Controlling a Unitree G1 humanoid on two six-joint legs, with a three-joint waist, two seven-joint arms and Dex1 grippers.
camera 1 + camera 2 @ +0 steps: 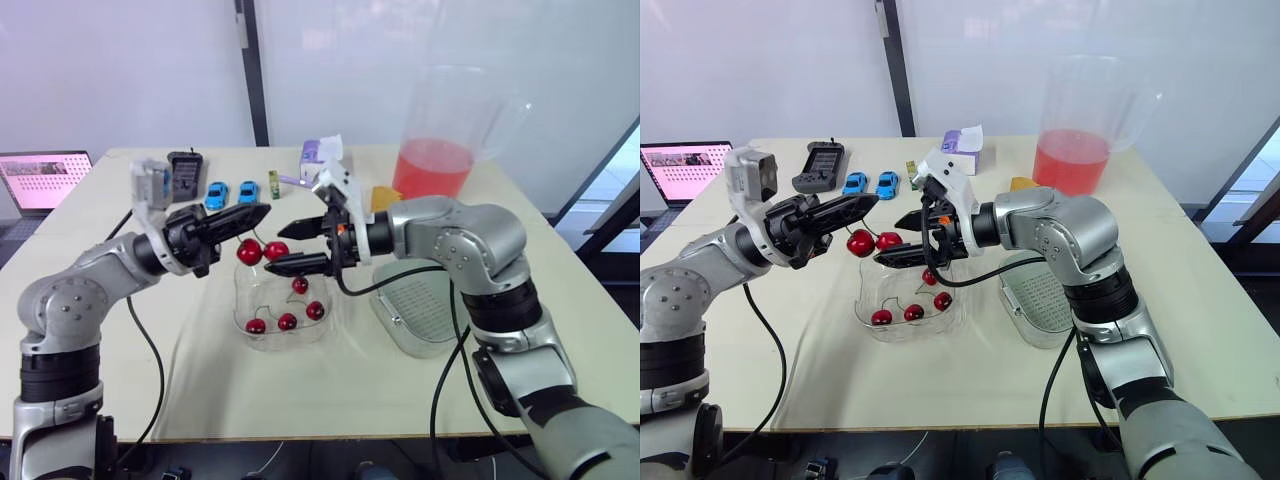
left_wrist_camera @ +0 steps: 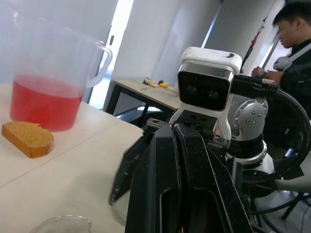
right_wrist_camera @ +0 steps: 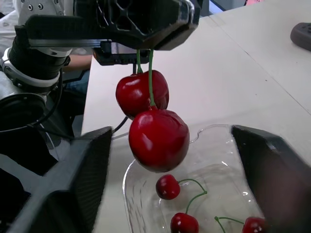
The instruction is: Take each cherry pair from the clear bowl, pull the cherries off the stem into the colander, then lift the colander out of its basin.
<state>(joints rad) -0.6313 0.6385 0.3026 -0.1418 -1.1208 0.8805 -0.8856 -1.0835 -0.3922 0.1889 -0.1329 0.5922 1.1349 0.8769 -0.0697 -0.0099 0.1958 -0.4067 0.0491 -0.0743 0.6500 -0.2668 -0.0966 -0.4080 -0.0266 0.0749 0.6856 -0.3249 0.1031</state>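
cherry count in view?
6. A pair hangs from the left gripper above the bowl; four cherries lie inside it. Others may be hidden.

A lab office: laptop [image 1: 42,178], a spare desk [image 2: 146,90] behind.

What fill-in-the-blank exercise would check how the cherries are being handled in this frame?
The left gripper holds the cherry pair by its ____.
The right gripper is ____, with one finger on each side of the pair.
The pitcher holds ____ liquid.
Missing words: stem; open; red.
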